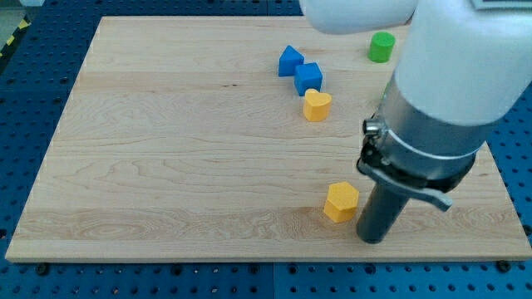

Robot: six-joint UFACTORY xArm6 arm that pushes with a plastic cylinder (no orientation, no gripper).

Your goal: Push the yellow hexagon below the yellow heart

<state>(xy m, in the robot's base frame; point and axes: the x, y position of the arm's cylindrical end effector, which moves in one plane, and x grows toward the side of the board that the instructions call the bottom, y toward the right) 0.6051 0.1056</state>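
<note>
Camera view shows a pale wooden tabletop (183, 149) lying on a blue perforated bench. No claw shows anywhere on the arm, so nothing can be said of it being wide, narrow or holding; the arm ends in a dark rod under a grey and white housing that fills the right side of the frame. My tip (373, 239) rests on the wood in the lower right of the frame, just beside the yellow hexagon (341, 202), on that block's right and slightly lower; whether the two touch cannot be told. The yellow heart (316, 105) sits well apart from the hexagon, higher in the frame and a little to the left, right of the frame's centre. Touching or nearly touching the heart's upper left is a blue cube (307, 77), with a second blue block (290, 61) just beyond it, its shape unclear. A green cylinder (381, 47) stands near the upper right edge of the wood.
</note>
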